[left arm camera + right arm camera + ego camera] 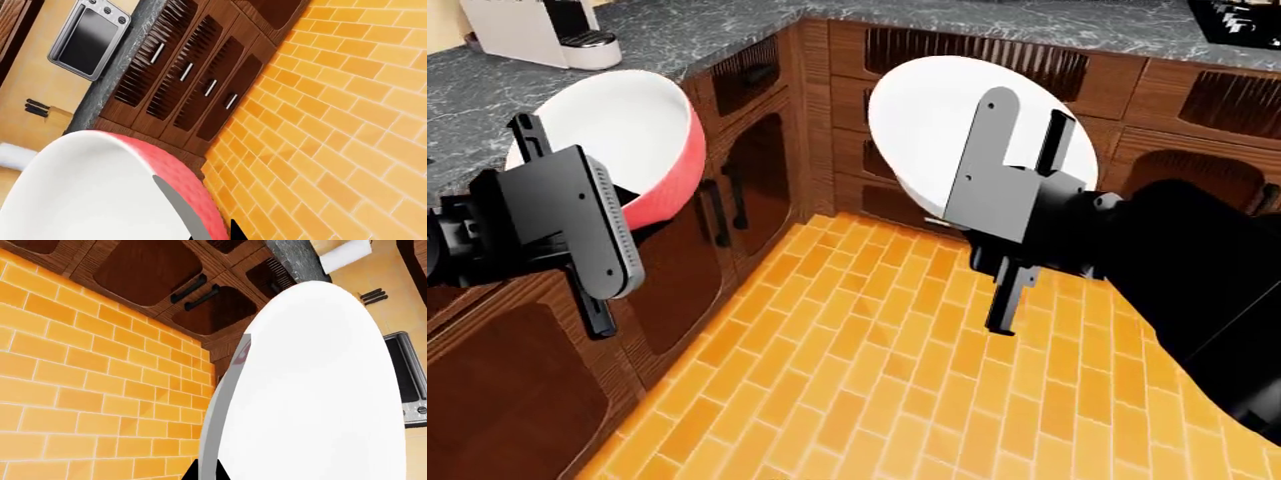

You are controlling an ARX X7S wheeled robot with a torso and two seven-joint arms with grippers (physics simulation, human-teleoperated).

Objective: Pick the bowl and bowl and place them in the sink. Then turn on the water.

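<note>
In the head view the red bowl [627,140], white inside, is held tilted in the air at the left, with my left gripper [554,150] shut on its rim. In the left wrist view the same red bowl [190,187] fills the lower part, its rim pinched between the fingertips of the left gripper [213,232]. The all-white bowl [928,120] is held up on edge at the right, and my right gripper [1028,115] is shut on its rim. The right wrist view shows the white bowl [313,390] clamped in the right gripper [205,471]. The sink is out of view.
A grey marble countertop [694,30] wraps the corner above brown cabinets [761,180], and a white coffee machine [541,30] stands on it. Orange tiled floor [868,380] lies below both arms. A toaster oven [90,37] and a knife block [47,112] stand on a counter.
</note>
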